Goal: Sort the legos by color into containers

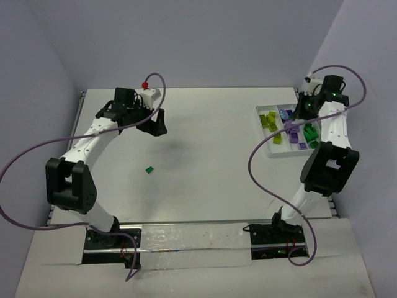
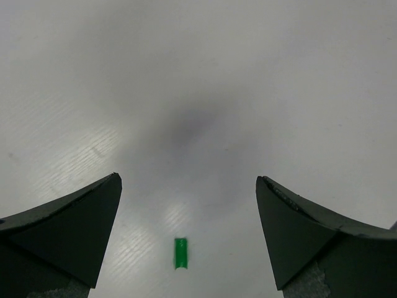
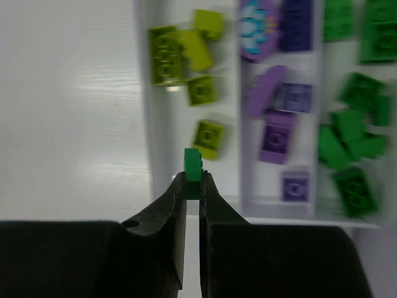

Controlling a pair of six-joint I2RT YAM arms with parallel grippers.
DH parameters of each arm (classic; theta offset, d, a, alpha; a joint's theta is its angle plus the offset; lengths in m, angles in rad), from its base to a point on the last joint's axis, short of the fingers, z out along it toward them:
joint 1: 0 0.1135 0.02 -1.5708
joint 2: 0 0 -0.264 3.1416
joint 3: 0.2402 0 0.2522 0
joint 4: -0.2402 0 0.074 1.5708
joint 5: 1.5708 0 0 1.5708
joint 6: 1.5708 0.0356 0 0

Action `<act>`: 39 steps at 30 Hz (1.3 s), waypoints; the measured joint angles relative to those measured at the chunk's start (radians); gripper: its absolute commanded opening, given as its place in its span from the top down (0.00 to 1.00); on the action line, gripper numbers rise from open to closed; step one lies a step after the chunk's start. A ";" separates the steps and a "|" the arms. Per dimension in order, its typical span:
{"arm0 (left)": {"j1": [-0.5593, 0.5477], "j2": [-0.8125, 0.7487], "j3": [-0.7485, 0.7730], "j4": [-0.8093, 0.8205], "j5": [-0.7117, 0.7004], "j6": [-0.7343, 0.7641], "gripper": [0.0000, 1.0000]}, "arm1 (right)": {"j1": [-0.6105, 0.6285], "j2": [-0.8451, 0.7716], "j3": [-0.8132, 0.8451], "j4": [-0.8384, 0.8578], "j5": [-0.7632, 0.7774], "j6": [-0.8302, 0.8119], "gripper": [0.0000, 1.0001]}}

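White table [image 1: 217,124], plain lilac-grey walls behind.

The right gripper [image 3: 193,180] has its jaws closed tight on one held green brick [image 3: 193,162], pinched at the very tips. Three white containers [image 3: 146,124] lie side by side just ahead of those tips. The yellow-green one is directly in front, purple is next, and green is farthest out past the right-hand jaw.

Step in hand, as judged: delivery of the held brick. The next move calls for a sideways carry across two containers before release (dropping here would missort).

The left gripper [image 2: 188,180] has its jaws spread fully and holds nothing. A loose green brick [image 2: 180,252] lies on the table between them, toward the wrist and touching neither.

Count:
- yellow-green bricks [image 3: 164,56]: five
- purple pieces [image 3: 276,136]: six
- binned green bricks [image 3: 353,189]: about eight, blurred
- one held, one loose
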 measured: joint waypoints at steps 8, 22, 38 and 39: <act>0.052 0.057 0.028 -0.086 -0.013 -0.017 0.01 | -0.058 0.105 0.050 0.064 0.294 -0.128 1.00; 0.139 0.125 0.091 -0.188 -0.010 -0.005 0.01 | -0.058 0.390 0.188 0.173 0.437 -0.156 0.73; 0.168 0.113 -0.049 -0.304 -0.021 0.244 0.21 | -0.011 0.381 0.231 0.145 0.409 -0.142 0.15; 0.168 0.098 -0.079 -0.316 -0.022 0.274 0.23 | 0.003 0.351 0.209 0.134 0.395 -0.138 0.14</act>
